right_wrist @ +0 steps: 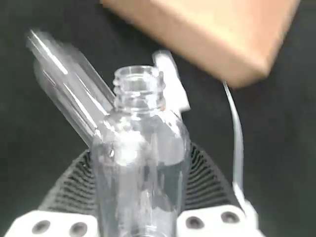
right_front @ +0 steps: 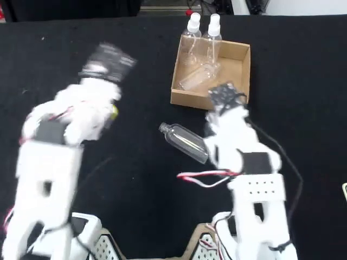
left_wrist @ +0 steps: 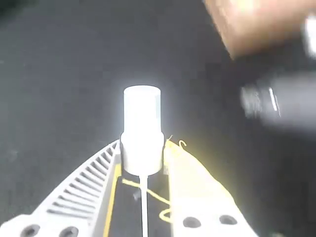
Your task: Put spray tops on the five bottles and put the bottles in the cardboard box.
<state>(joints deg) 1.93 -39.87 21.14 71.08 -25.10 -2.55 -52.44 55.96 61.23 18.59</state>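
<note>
Clear uncapped bottle (right_front: 184,142) tilted beside cardboard box (right_front: 187,99); white spray top (left_wrist: 142,131) held apart; second bottle (right_front: 198,77) lying inside

White spray top (left_wrist: 142,131), clear bottle (right_wrist: 140,163), brown cardboard box (right_front: 187,98), black table (right_front: 124,179)

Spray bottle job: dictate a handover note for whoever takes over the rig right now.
Left gripper: shut on a spray top.
Right gripper: shut on an uncapped bottle near the cardboard box.
Done: two capped bottles upright at the box's far side; a third bottle lies inside.
Left: fit the top on the held bottle, box it; fifth bottle's whereabouts unclear.
</note>
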